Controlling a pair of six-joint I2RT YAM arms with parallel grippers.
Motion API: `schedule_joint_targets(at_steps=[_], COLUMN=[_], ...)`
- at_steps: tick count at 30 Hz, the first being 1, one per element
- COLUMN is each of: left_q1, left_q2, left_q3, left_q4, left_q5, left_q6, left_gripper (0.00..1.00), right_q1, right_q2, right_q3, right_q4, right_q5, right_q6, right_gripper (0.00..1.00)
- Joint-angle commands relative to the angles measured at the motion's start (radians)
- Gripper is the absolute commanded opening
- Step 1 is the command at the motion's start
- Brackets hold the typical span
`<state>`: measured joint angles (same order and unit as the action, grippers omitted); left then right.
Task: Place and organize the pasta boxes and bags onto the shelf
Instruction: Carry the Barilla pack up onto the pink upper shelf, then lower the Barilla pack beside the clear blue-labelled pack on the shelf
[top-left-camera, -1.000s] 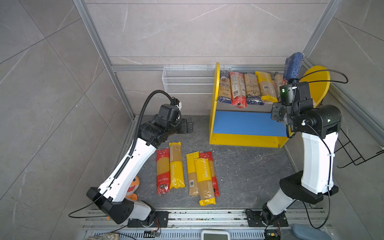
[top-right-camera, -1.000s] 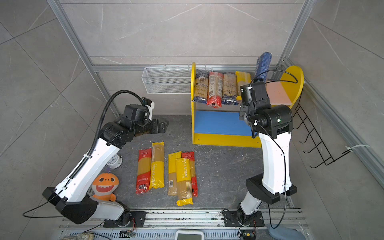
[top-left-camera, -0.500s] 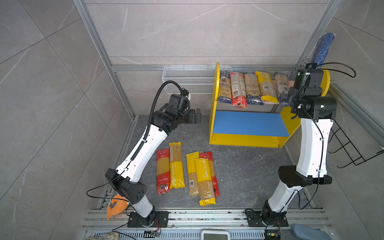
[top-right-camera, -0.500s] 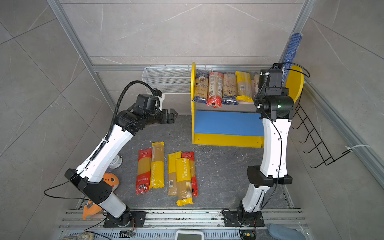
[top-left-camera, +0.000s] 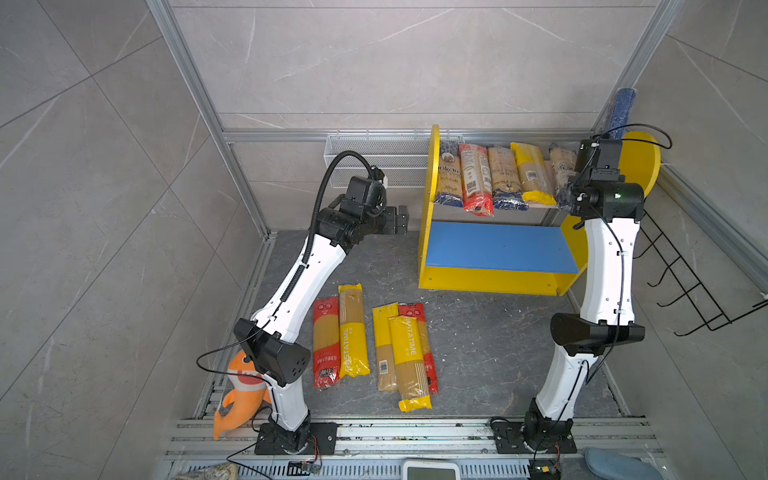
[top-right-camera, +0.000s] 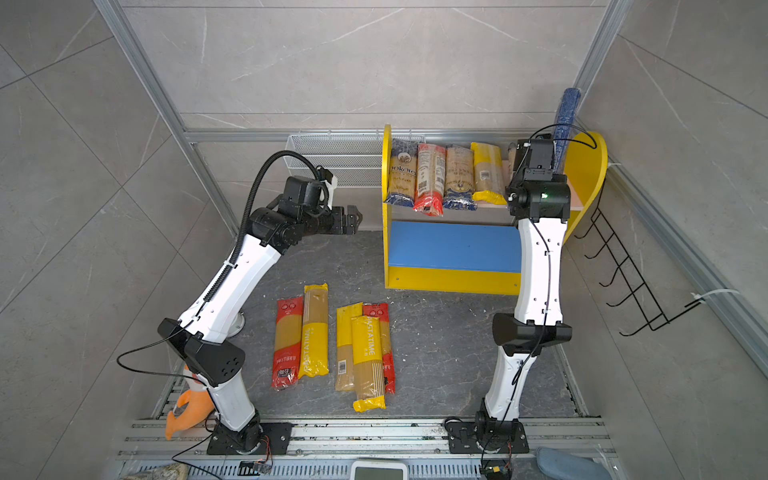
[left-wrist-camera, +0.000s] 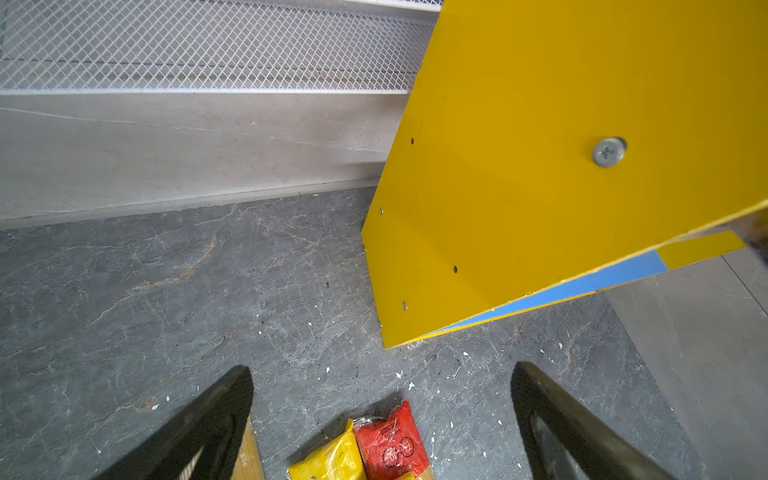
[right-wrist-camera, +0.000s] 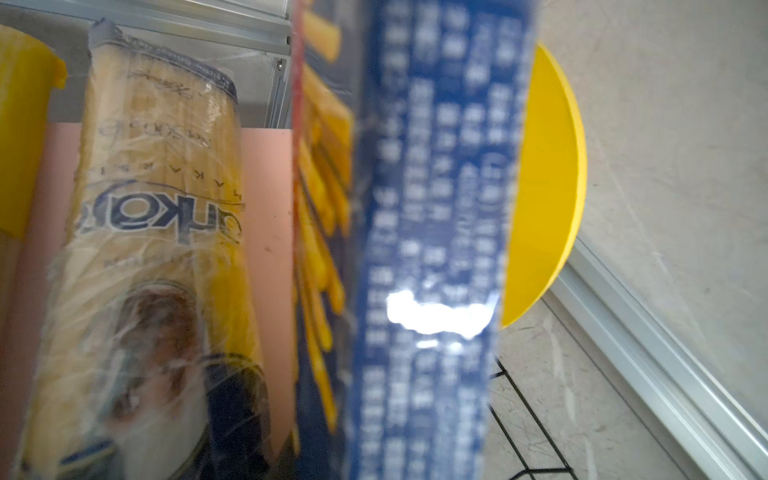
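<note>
right hand (top-left-camera: 607, 141) raised the blue box (top-left-camera: 624, 109) over the shelf (top-left-camera: 490, 281).

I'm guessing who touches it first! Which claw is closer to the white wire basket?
Left. The left claw hangs just in front of the white wire basket, by the shelf's yellow side. The right claw, gripping the blue box, is over the shelf's far end.

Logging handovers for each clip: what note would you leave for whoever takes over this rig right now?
Right gripper: shut on the dark blue pasta box, held roughly upright above the right end of the shelf.
Left gripper: open, empty, beside its left panel.
Done: five spaghetti packs on the pink upper board.
Left: shelve the box and five floor packs; blue lower board bare.
</note>
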<state>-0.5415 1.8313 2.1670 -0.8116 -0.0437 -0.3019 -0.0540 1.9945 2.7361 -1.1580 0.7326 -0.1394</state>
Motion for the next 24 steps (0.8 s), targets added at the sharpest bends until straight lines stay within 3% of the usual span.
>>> schedule_joint_targets(at_steps=[1, 6, 10, 13, 24], left_q1=[0.018, 0.028, 0.031, 0.031, 0.033], left_q2=[0.005, 0.012, 0.014, 0.014, -0.005], left_q3=[0.042, 0.042, 0.041, 0.042, 0.027], left_q4=[-0.002, -0.006, -0.013, -0.017, -0.040], left_q5=[0.026, 0.028, 0.027, 0.025, 0.012], left_q6=[0.009, -0.001, -0.009, -0.010, -0.017], left_gripper=[1.00, 1.00, 1.00, 1.00, 1.00], right_q1=[-0.014, -0.028, -0.037, -0.039, -0.041], right_q2=[-0.003, 0.014, 0.021, 0.024, 0.023], right_q3=[0.059, 0.053, 0.039, 0.032, 0.024], right_q4=[0.146, 0.138, 0.138, 0.135, 0.103], right_q5=[0.033, 0.039, 0.045, 0.042, 0.023], right_q6=[-0.006, -0.006, -0.003, 0.000, 0.035], right_gripper=[0.03, 0.15, 0.43, 0.57, 0.60])
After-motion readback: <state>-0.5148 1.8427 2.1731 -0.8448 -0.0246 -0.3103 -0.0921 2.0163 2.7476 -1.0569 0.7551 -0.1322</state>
